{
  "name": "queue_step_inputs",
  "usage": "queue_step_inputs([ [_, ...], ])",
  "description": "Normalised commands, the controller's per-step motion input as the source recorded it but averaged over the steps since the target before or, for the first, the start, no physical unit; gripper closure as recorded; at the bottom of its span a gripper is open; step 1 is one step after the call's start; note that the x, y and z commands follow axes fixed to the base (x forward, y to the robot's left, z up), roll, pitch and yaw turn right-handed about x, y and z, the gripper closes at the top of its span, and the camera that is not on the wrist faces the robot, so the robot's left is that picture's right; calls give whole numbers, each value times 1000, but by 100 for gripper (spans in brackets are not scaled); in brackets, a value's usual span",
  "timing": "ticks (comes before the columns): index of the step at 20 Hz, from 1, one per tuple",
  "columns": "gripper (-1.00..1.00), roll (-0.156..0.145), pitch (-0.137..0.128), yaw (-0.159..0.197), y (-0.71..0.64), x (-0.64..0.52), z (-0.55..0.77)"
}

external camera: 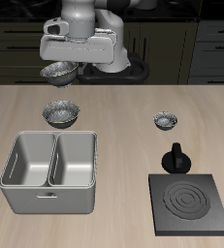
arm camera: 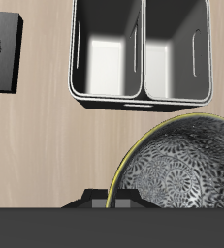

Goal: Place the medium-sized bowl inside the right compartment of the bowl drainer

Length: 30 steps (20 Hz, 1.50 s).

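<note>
My gripper [external camera: 58, 64] is shut on the rim of the medium-sized bowl [external camera: 57, 74] and holds it in the air above the back of the table. In the wrist view the bowl [arm camera: 181, 170] fills the near field, showing its speckled inside and its rim. The bowl drainer [external camera: 49, 171] stands near the table's front edge, both wells empty. It also shows in the wrist view [arm camera: 143, 53], ahead of the held bowl. The held bowl is higher than the drainer and farther back.
The largest grey bowl [external camera: 61, 114] sits on the table between the held bowl and the drainer. The smallest bowl [external camera: 165, 120] is farther along the table. A small black object [external camera: 176, 158] stands behind the flat black square plate [external camera: 190, 201].
</note>
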Motion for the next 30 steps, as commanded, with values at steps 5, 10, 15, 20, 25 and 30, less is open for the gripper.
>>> queue_step_inputs([
  [5,100,-8,7,51,-215,347,32],
  [10,100,-24,17,-7,-155,281,-34],
  [15,100,-16,26,-2,-165,404,-60],
  [20,100,-9,6,19,-16,274,34],
  [25,100,-9,-22,21,-121,330,215],
  [30,100,-22,1,28,-92,241,20],
])
